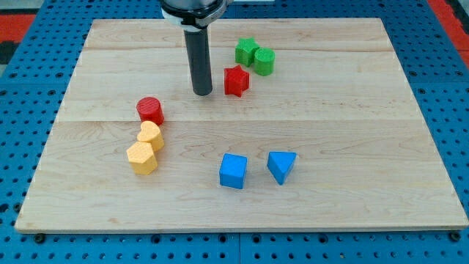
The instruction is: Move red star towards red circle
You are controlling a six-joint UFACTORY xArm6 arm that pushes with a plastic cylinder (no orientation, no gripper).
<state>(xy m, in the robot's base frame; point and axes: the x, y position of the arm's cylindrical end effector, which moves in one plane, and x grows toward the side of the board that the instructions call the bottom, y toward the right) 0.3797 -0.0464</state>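
The red star [236,80] lies on the wooden board [352,132] above the middle. The red circle [150,110] lies to the left and a little lower. My tip [203,93] rests on the board just left of the red star, with a small gap between them. It stands between the star and the red circle, much closer to the star. The dark rod comes down from the view's top.
A green star [246,51] and a green circle [264,61] touch each other just above the red star. Two yellow blocks [150,136] [141,158] sit below the red circle. A blue cube [233,171] and a blue triangle [281,166] lie near the bottom middle.
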